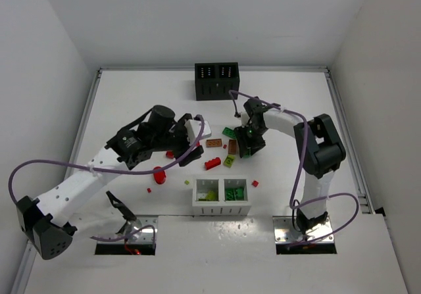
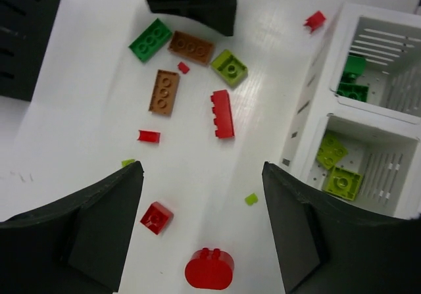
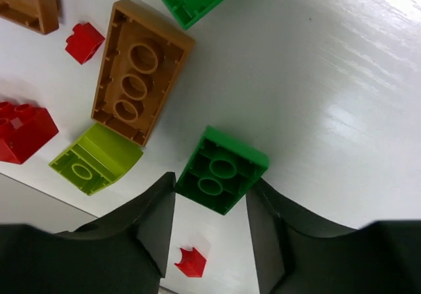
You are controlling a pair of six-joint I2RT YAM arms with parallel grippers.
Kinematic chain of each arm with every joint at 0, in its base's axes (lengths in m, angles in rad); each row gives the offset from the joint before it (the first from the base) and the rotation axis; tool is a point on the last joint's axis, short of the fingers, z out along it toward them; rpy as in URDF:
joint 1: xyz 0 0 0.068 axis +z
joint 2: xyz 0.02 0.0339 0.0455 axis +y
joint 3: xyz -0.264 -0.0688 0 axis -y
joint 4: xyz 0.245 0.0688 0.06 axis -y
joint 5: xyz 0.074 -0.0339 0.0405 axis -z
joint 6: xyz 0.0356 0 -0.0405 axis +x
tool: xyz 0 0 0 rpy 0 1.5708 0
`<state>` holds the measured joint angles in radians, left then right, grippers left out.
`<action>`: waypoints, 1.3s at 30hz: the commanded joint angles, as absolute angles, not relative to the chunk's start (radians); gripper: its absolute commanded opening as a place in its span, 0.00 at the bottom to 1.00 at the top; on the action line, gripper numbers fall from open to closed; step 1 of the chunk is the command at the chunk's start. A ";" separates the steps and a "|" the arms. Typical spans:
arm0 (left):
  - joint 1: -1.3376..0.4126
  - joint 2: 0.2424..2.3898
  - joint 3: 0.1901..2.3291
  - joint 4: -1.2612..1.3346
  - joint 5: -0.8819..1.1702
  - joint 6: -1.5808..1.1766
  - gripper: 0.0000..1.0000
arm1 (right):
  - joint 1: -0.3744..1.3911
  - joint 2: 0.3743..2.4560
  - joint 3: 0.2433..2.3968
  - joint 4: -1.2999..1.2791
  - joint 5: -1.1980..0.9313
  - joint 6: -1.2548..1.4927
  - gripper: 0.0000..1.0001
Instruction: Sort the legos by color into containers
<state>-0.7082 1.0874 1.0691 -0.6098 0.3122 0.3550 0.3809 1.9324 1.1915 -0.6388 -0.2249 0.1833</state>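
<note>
Loose legos lie mid-table: a dark green brick (image 2: pixel 150 39), two brown ones (image 2: pixel 191 47) (image 2: pixel 164 92), a lime one (image 2: pixel 229 68), a long red one (image 2: pixel 222 113) and a rounded red piece (image 2: pixel 209 268). My left gripper (image 2: pixel 202 169) (image 1: pixel 186 148) hangs open above the table and holds nothing; the rounded red piece and a small red brick (image 2: pixel 156 218) lie below it. My right gripper (image 3: pixel 212 183) (image 1: pixel 247 147) has its fingertips against both sides of an upturned dark green lego (image 3: pixel 222 169). The white container (image 2: pixel 309 110) (image 1: pixel 222 210) holds lime bricks (image 2: pixel 337 169) in one compartment and dark green ones (image 2: pixel 352 77) in the other.
The black container (image 1: pixel 217 81) stands at the back of the table. Beside my right gripper lie a brown brick (image 3: pixel 140 80), a lime brick (image 3: pixel 96 158), a red brick (image 3: pixel 23 131) and a small red piece (image 3: pixel 191 262). White walls close in the table's sides.
</note>
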 commanded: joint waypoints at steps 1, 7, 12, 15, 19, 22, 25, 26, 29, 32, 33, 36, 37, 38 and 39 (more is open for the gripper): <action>-0.663 1.036 1.042 -0.554 0.278 0.313 0.79 | 0.376 1.934 1.230 -0.611 -0.204 0.181 0.45; -0.601 0.983 0.922 -0.491 0.068 0.244 0.87 | 0.376 1.815 1.249 -0.656 -0.281 0.092 0.13; -0.539 1.038 0.876 -0.494 0.118 0.235 0.87 | 0.376 1.628 1.249 -0.724 -0.426 -0.013 0.06; -0.518 1.098 0.858 -0.544 0.233 0.279 0.83 | 0.394 1.491 1.264 -0.775 -0.494 -0.086 0.03; -0.483 1.193 0.848 -0.545 0.290 0.298 0.80 | 0.422 1.390 1.316 -0.903 -0.603 -0.182 0.02; -0.460 1.273 0.861 -0.523 0.321 0.285 0.79 | 0.480 1.361 1.339 -0.986 -0.637 -0.279 0.02; -0.436 1.354 0.903 -0.514 0.348 0.276 0.81 | 0.570 1.361 1.359 -1.069 -0.637 -0.371 0.01; -0.422 1.373 0.919 -0.500 0.348 0.262 0.82 | 0.615 1.361 1.359 -1.083 -0.637 -0.388 0.01; -0.385 1.423 0.933 -0.437 0.310 0.215 0.90 | 0.704 1.352 1.347 -1.103 -0.601 -0.436 0.01; -0.350 1.469 0.980 -0.379 0.299 0.164 0.90 | 0.767 1.341 1.316 -1.103 -0.563 -0.448 0.00; -0.350 1.486 0.997 -0.370 0.288 0.150 0.91 | 0.778 1.341 1.302 -1.103 -0.554 -0.448 0.00; -0.322 1.549 1.086 -0.370 0.273 0.086 0.91 | 0.819 1.341 1.257 -1.112 -0.526 -0.457 0.00; -0.307 1.590 1.109 -0.370 0.273 0.069 0.91 | 0.830 1.332 1.243 -1.112 -0.511 -0.466 0.00; -0.289 1.607 1.152 -0.370 0.297 0.045 0.92 | 0.848 1.321 1.214 -1.112 -0.496 -0.466 0.00; -0.288 1.623 1.169 -0.379 0.298 0.035 0.92 | 0.848 1.321 1.198 -1.112 -0.495 -0.466 0.00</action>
